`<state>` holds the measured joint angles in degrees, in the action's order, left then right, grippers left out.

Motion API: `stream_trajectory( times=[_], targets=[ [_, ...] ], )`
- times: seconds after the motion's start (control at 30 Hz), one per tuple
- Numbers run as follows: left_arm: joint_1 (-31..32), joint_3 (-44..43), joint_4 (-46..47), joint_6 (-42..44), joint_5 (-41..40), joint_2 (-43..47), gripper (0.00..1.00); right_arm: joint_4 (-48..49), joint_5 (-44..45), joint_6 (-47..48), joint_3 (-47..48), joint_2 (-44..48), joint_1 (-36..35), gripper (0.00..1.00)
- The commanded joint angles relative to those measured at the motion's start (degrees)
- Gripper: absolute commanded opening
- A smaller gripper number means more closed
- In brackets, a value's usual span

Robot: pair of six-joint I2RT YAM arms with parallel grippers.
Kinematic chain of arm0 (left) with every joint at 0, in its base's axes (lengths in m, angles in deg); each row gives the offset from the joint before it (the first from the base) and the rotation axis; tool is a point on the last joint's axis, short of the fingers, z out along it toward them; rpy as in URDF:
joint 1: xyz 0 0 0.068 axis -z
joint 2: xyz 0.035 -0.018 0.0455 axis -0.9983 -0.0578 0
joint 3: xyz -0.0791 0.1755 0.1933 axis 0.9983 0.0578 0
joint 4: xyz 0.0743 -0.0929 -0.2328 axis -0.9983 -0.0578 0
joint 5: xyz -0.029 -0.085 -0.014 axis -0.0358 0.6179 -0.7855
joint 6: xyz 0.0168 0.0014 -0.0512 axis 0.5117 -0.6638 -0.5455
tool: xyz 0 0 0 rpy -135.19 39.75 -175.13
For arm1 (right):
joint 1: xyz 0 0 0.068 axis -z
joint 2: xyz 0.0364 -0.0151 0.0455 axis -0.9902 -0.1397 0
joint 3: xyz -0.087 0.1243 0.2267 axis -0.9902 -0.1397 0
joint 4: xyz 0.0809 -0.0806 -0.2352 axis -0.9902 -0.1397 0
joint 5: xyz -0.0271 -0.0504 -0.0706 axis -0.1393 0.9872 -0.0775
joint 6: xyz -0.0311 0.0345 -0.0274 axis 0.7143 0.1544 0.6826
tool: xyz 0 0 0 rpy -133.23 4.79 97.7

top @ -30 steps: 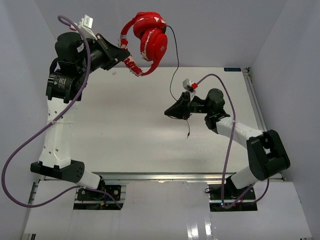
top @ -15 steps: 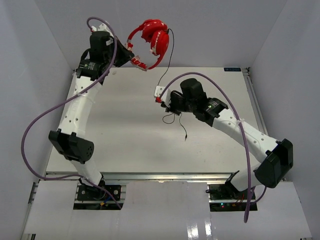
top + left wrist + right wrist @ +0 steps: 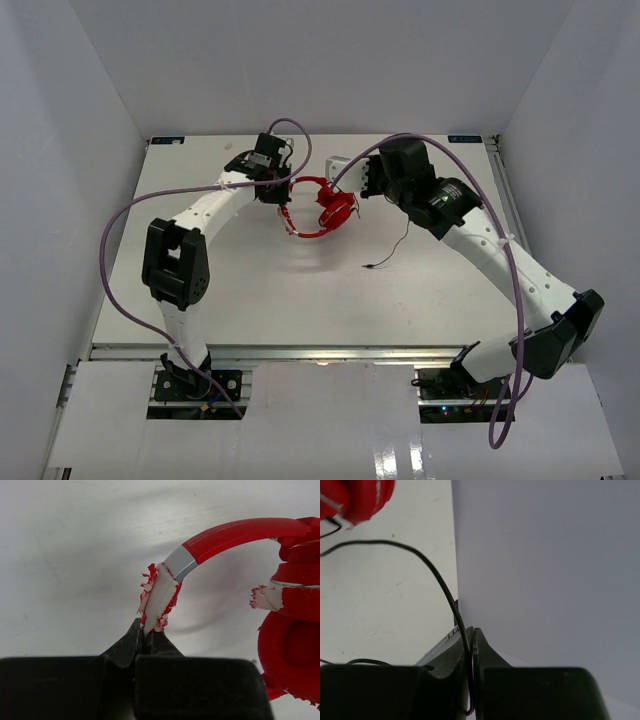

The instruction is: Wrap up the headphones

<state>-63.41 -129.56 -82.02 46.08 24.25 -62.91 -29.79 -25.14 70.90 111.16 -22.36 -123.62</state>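
The headphones (image 3: 322,208) — bright red, earcups (image 3: 290,655) folded together — are seen over the far middle of the table (image 3: 230,290). The frayed end of the headband (image 3: 240,532) is pinched in the left gripper (image 3: 145,636); the thin black cord (image 3: 434,573) is clamped in the right gripper (image 3: 471,645).

White table (image 3: 230,290), faintly scuffed. Black cord (image 3: 386,258) end trails on it right of centre. Red headphones (image 3: 325,210) at centre; contact unclear.

One pair of headphones (image 3: 335,208), one cord (image 3: 398,243), two arms (image 3: 205,208), two purple cables (image 3: 104,262), one table (image 3: 250,285)
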Motion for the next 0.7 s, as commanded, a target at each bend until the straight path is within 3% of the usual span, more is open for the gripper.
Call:
stream_trajectory(
  times=[0.0,0.1,0.33,0.67],
  targets=[
    [1.6,3.3,9.7,5.2,14.5,10.4,0.0,2.9,-6.2,6.6,6.6,2.1,-0.2,0.08],
    [2.8,7.2,12.5,6.1,20.6,13.1,0.0,2.8,-13.6,0.6,8.1,1.8,-0.2,0.08],
    [4.0,12.5,18.3,5.4,29.6,16.9,0.0,2.3,-19.9,-3.1,7.2,1.0,0.5,0.08],
    [5.3,19.3,24.6,5.4,37.9,23.7,0.0,3.4,-25.9,-10.6,13.9,-4.8,12.5,0.08]
  ],
)
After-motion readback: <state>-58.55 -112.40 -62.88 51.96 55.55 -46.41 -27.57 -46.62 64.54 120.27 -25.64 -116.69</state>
